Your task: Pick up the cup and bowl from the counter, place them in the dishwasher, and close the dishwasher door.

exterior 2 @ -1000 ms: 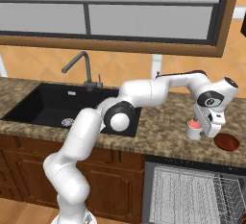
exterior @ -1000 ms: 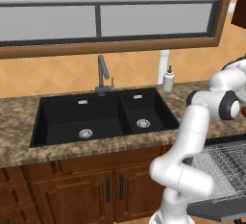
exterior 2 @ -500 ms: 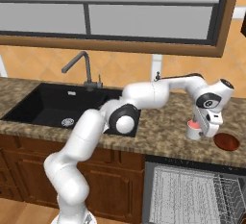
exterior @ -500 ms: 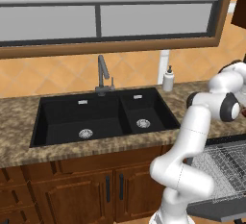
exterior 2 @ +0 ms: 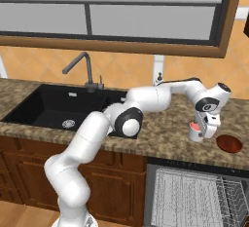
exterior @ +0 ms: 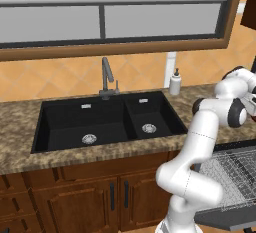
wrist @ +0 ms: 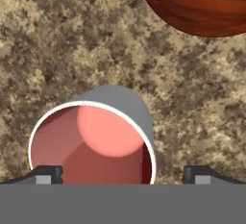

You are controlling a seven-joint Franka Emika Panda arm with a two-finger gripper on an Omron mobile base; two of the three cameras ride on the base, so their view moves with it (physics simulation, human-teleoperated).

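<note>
Two things wait on the counter [exterior 2: 160, 138]: the cup [exterior 2: 195, 131] and, just beside it on the side away from the sink [exterior 2: 58, 106], the reddish bowl [exterior 2: 229, 143]. Neither is in the dishwasher [exterior 2: 194, 197] yet, so the first step, picking up the cup, is the one in hand.

The gripper [exterior 2: 208, 129] hangs right at the cup, pointing down. In the hand view the cup [wrist: 93, 139] stands upright with its red inside facing the camera, and the two dark fingertips [wrist: 47, 174] sit wide apart at the bottom of that view. One tip is at the cup's rim and the other stands clear of the cup on the bowl's side, so the claw is open and grips nothing. The cup looks off-centre between the tips, though the grey band hides how low they reach, so I cannot say whether they already straddle the wall.

Next, the hand probably needs to shift a little toward the cup's centre, sink until the fingers flank the wall, then close and lift. The bowl [wrist: 197, 4] lies near, and the outer finger should stay apart from it. Below the counter's edge the rack [exterior 2: 192, 199] is pulled out with the door down, ready to receive the cup.
</note>
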